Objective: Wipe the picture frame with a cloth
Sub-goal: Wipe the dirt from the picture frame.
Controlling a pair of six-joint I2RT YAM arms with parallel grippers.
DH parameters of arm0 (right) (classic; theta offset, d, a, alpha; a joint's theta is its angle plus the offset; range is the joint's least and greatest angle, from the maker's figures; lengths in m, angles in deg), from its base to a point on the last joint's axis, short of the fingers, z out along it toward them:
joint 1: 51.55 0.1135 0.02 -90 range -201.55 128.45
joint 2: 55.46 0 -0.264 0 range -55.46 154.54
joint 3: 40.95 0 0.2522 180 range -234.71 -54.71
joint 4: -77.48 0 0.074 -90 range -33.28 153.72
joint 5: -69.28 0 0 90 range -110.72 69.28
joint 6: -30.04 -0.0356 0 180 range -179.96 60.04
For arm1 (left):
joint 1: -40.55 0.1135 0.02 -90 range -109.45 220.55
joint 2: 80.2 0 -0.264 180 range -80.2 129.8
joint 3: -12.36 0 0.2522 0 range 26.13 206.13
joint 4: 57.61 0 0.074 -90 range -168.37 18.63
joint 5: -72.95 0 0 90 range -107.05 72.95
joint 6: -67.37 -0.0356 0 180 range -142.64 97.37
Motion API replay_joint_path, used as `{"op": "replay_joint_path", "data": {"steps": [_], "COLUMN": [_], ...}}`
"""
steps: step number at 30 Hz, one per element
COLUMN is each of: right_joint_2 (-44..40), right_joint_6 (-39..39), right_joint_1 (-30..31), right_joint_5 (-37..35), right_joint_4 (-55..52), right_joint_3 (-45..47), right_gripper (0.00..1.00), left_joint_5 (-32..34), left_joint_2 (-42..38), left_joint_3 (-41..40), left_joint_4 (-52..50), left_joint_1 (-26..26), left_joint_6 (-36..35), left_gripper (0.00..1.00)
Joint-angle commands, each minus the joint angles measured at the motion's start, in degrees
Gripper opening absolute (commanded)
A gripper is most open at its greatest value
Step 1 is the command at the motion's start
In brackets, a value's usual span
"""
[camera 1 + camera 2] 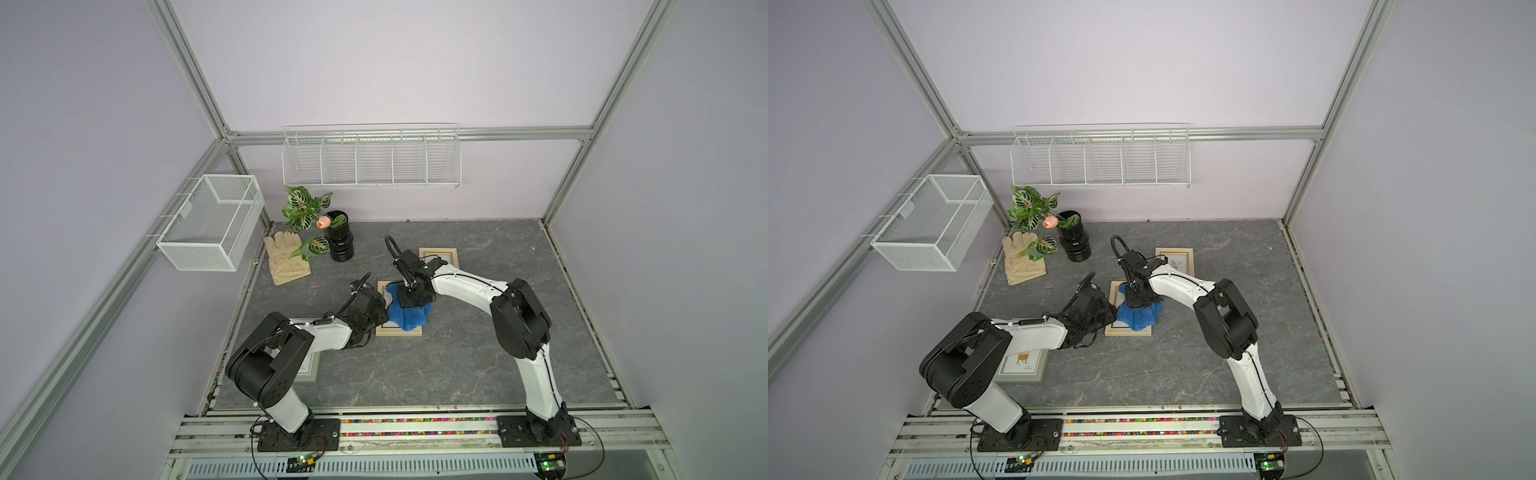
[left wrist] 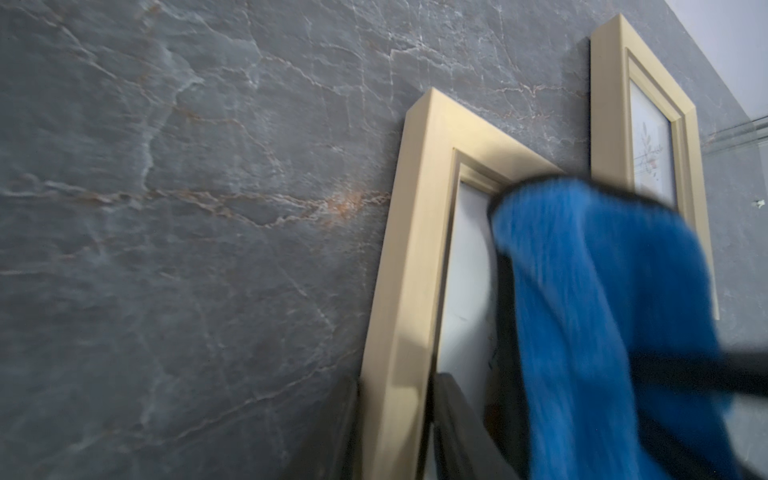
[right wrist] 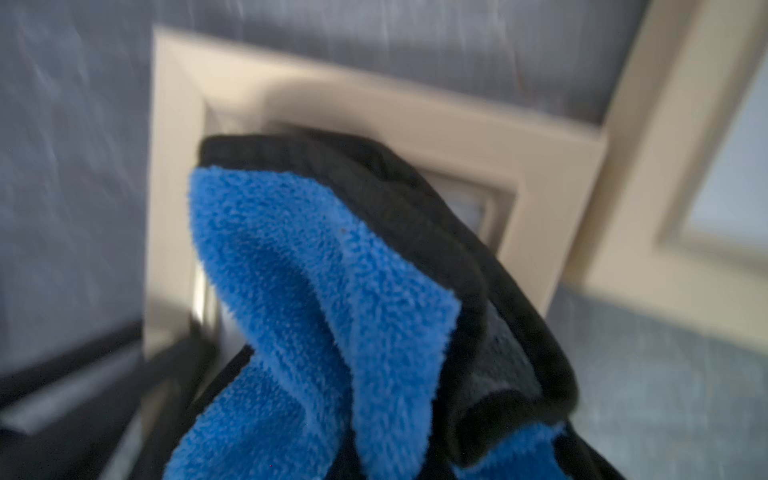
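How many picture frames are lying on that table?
3. A gold frame lies mid-table under the blue cloth; a second gold frame lies behind it, partly under the right arm; a grey-green frame lies partly under the left arm. The arms could hide more.

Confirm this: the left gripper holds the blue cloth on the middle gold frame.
Wrong arm: the right gripper holds the blue cloth on the middle gold frame, as both top views show.
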Motion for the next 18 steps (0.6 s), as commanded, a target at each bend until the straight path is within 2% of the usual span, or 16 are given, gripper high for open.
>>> {"op": "replay_joint_path", "data": {"steps": [1, 3, 6, 12, 15, 18], "right_joint_2": [4.6, 7.1, 8.0, 2.8, 3.0, 6.3], "right_joint_6": [0.9, 0.9, 0.5, 2.0, 2.3, 1.9], "right_joint_1": [1.7, 2.5, 2.1, -1.7, -1.2, 1.3], "right_joint_5": [1.7, 1.5, -1.1, -9.1, -7.3, -4.7], "right_joint_4": [-2.2, -3.9, -5.2, -5.6, -4.8, -5.4], "right_joint_3": [-5.8, -9.6, -10.3, -2.5, -2.4, -7.7], "right_gripper": [0.07, 0.07, 0.07, 0.07, 0.07, 0.07], "left_joint_5": [-2.1, -2.1, -2.0, -1.6, -1.7, -1.7], "left_joint_2": [4.9, 5.1, 5.0, 5.3, 5.5, 5.8], "left_joint_3": [-6.1, -6.2, -6.0, -6.0, -6.0, -5.9], "left_joint_4": [-19.4, -19.3, -19.4, -20.1, -19.8, -19.7], "left_joint_1": [0.4, 0.4, 0.4, 0.4, 0.4, 0.4], "left_joint_6": [2.2, 2.4, 2.5, 2.8, 2.9, 2.9], "left_gripper": [0.35, 0.35, 0.35, 0.35, 0.35, 0.35]}}
